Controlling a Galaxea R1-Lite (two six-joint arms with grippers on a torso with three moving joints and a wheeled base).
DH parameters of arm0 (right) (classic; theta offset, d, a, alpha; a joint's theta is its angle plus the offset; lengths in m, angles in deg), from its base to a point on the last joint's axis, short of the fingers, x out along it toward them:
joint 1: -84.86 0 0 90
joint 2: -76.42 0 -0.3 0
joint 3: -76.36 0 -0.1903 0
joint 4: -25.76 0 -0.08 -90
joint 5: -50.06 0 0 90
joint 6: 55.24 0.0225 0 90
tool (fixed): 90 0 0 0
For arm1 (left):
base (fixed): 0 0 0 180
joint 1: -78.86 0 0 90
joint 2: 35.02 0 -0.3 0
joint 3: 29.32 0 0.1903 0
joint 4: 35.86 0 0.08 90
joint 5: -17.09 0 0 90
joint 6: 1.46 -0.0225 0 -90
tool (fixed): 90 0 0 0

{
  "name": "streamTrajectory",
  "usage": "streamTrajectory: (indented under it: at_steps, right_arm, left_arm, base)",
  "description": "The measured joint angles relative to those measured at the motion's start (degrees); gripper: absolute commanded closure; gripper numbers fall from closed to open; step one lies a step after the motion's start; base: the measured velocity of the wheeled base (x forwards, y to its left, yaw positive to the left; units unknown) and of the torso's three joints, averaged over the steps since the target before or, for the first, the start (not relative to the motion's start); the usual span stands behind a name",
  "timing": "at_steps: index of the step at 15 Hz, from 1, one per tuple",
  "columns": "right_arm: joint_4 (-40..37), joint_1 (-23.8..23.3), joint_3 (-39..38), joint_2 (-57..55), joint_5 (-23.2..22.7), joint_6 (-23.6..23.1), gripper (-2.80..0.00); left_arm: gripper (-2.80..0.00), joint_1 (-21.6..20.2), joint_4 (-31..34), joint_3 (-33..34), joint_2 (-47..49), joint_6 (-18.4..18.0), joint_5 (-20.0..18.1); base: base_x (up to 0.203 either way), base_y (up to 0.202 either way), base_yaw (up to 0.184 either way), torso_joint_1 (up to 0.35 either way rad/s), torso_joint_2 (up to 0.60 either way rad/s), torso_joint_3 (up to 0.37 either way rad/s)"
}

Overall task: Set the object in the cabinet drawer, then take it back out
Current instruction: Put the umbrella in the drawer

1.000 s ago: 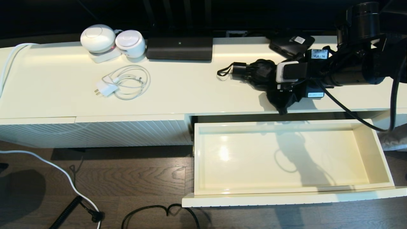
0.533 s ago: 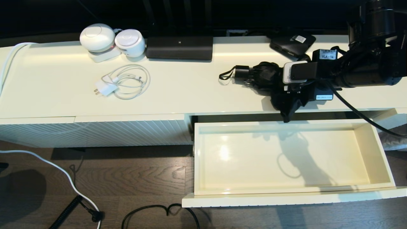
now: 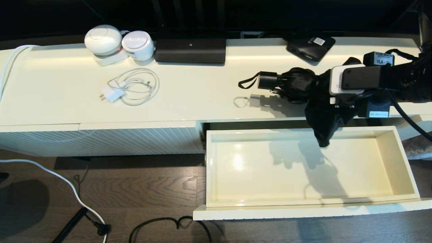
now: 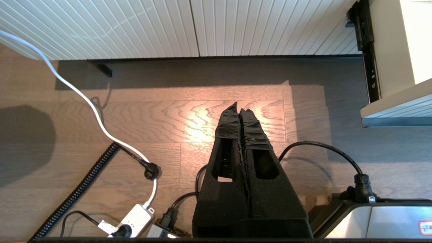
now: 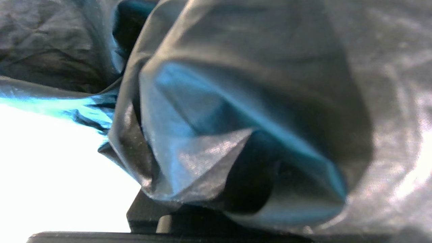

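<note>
Right gripper (image 3: 320,91) clenched on black folding umbrella (image 3: 297,86), held clear above cabinet top (image 3: 189,98) just behind open cream drawer (image 3: 401,162). Umbrella handle and wrist loop (image 3: 246,82) point away from gripper; loose fabric droops over drawer's rear edge. Drawer interior bare. Left gripper (image 4: 240,111) parked low over wood floor (image 4: 152,118) beside drawer, fingers pressed together.
</note>
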Motion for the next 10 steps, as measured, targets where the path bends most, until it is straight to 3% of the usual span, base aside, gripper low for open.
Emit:
streamTrajectory:
  at_steps: [10]
  right_arm:
    - [1.0,0.8,-23.33,11.43,0.09,5.31,0.0]
  left_arm:
    - [0.0,0.01,-0.01,0.0,0.0,-0.01,0.0]
  base:
    - [0.0,0.0,0.0,0.0,0.0,0.0]
